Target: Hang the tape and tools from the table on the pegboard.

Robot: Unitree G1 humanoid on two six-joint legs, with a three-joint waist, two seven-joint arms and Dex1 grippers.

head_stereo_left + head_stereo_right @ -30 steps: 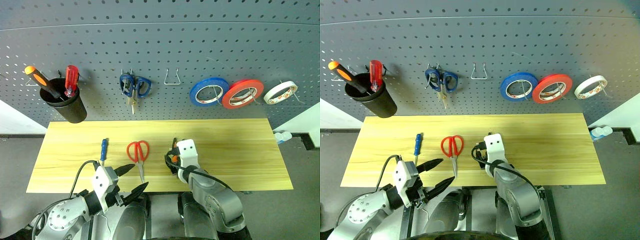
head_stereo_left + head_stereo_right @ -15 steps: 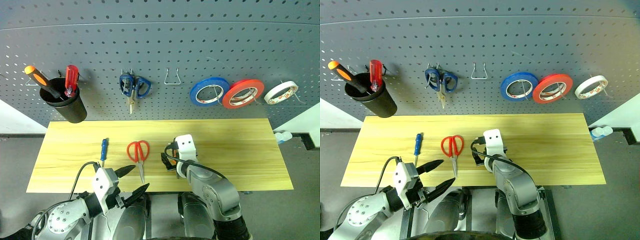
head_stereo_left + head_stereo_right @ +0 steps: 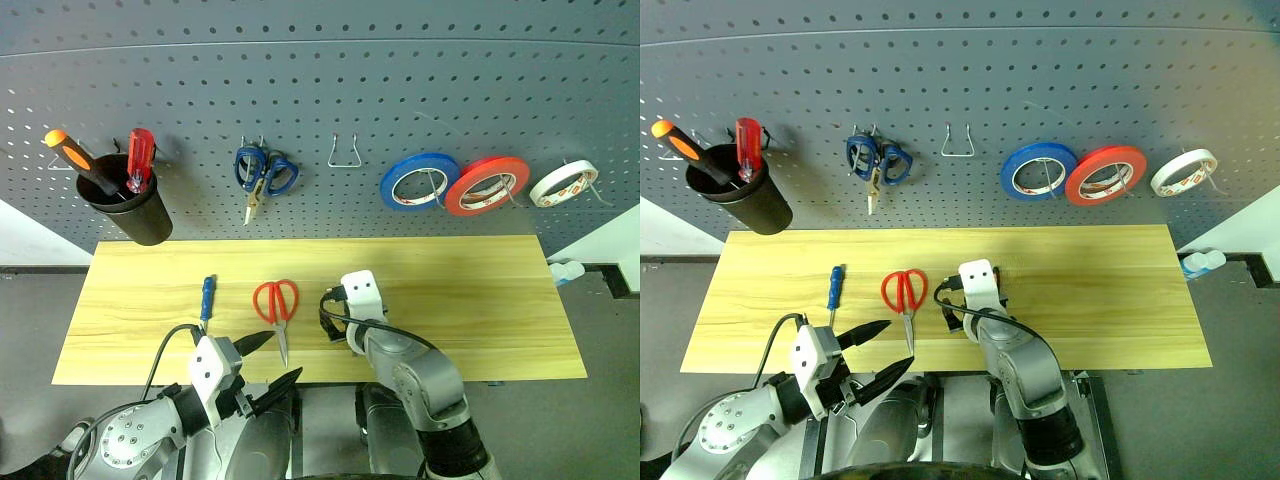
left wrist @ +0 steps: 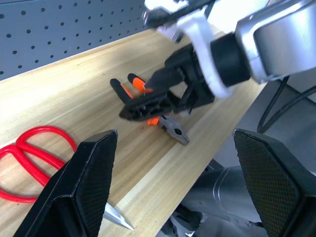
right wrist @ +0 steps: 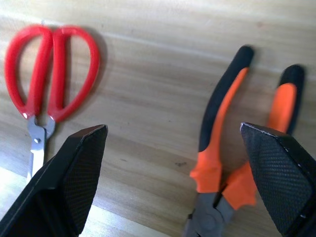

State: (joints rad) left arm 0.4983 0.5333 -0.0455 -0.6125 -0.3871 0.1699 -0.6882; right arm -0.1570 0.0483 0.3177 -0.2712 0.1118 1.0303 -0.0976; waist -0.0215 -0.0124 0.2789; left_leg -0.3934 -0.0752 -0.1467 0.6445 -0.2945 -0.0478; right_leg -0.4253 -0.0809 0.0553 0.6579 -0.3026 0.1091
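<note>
Right gripper [image 5: 182,187]: fingers spread wide, empty, poised low over the table [image 3: 480,290]. Pliers [image 5: 232,143] lying flat between the spread fingers, off-centre, nearer one finger; contact not discernible. Red-handled scissors [image 5: 47,74] flat beside the gripper, outside the other finger. Left gripper [image 3: 268,362]: part open, empty, hovering at the near table edge, just short of the scissors' blade tip. Blue-handled screwdriver [image 3: 207,297] on the table beyond the left gripper. White tape [image 3: 563,184] hanging on the pegboard [image 3: 400,90], well apart from both grippers.
</note>
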